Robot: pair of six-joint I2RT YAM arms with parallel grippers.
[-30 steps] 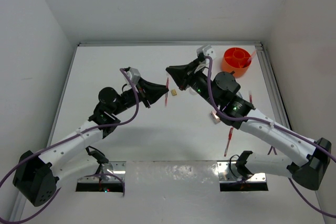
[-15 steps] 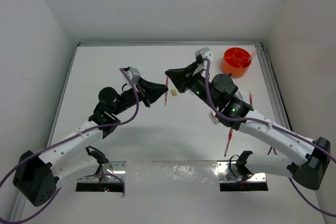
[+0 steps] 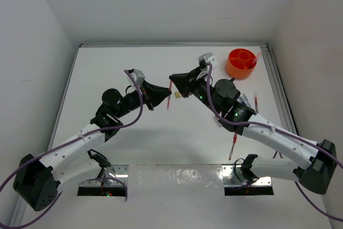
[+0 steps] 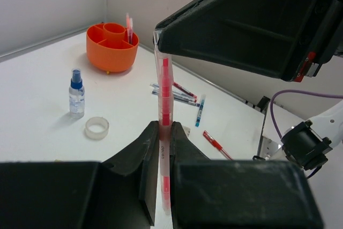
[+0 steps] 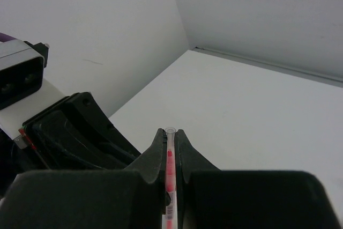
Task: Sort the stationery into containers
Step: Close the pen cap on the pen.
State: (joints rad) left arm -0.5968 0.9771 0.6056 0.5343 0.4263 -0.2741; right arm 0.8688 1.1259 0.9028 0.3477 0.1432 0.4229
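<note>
A thin pink-red pen (image 3: 170,90) stands nearly upright above the table between both grippers. My left gripper (image 4: 163,132) is shut on its lower part; the pen (image 4: 162,87) rises from the jaws. My right gripper (image 5: 170,142) is shut round the pen's upper end (image 5: 170,156), and it shows as the black wedge (image 4: 241,25) in the left wrist view. In the top view the left gripper (image 3: 168,97) and right gripper (image 3: 172,78) meet tip to tip. The orange tub (image 3: 241,63) stands at the far right with a pen (image 4: 129,28) in it.
On the table lie a blue-capped bottle (image 4: 76,93), a clear tape ring (image 4: 97,127), a few pens (image 4: 177,94), a blue pen (image 4: 200,110), a red pen (image 4: 217,144) and a tan eraser (image 3: 177,94). Another red pen (image 3: 234,143) lies near the right arm.
The right wrist has moved slightly down over the pen's top. The left gripper and the pen have stayed in place.
</note>
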